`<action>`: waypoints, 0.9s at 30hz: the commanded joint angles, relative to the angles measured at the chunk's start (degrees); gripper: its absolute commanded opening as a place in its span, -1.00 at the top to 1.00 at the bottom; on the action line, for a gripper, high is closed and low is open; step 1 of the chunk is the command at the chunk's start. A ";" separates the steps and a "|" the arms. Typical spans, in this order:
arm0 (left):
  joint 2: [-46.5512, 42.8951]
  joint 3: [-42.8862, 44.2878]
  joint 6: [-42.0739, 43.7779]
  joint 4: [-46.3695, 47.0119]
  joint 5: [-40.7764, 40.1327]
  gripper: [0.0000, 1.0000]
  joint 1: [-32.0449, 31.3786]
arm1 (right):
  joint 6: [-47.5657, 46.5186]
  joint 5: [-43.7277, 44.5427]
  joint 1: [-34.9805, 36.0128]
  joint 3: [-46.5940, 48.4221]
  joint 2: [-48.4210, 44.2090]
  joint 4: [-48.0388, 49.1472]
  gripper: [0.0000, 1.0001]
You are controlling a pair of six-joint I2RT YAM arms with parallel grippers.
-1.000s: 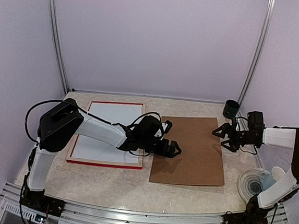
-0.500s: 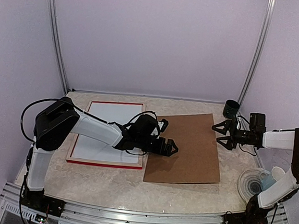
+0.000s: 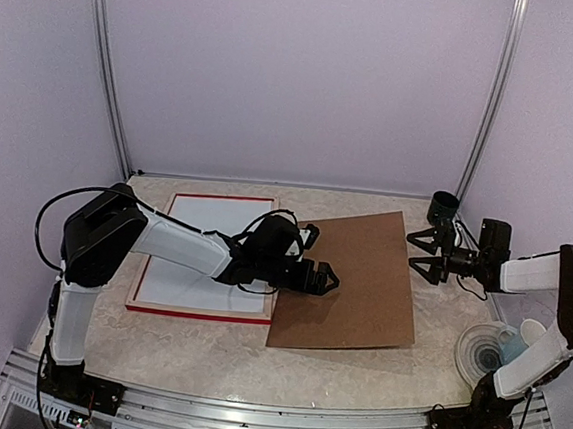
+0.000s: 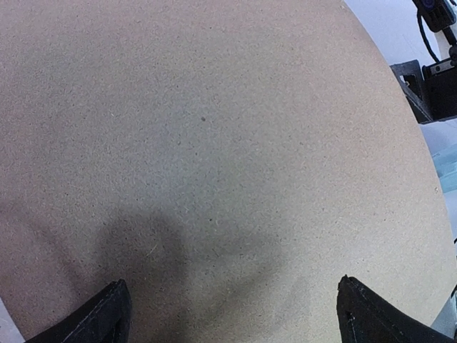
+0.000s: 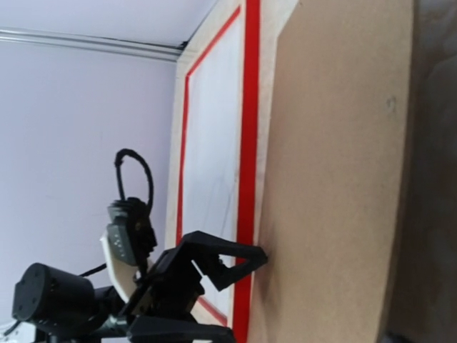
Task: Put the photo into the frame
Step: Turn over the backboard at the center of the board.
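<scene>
left gripper (image 3: 329,277) spread wide over the left edge of the brown board (image 3: 361,281), right gripper (image 3: 413,253) fingers apart by its far right corner, frame (image 3: 198,313) just left of it

You have pale lilac walls (image 3: 299,75) on three sides, two aluminium posts (image 3: 110,69) in the back corners, a beige marbled tabletop (image 3: 214,354) under even, diffuse light, and a ribbed aluminium rail (image 3: 249,410) along its near edge.
</scene>
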 commanded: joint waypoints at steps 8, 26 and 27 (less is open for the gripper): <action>-1.55 -0.99 -0.63 -0.19 1.54 -0.98 0.17 | 6.94 -7.28 0.99 -1.97 1.25 10.79 -0.80; -8.40 -2.72 0.52 -1.32 -0.87 -0.97 2.59 | 11.80 -8.35 4.40 -2.06 2.78 17.39 -0.80; -8.87 -3.01 0.53 -2.08 -1.61 -0.98 2.83 | 11.89 -8.36 4.57 -1.98 2.87 17.52 -0.80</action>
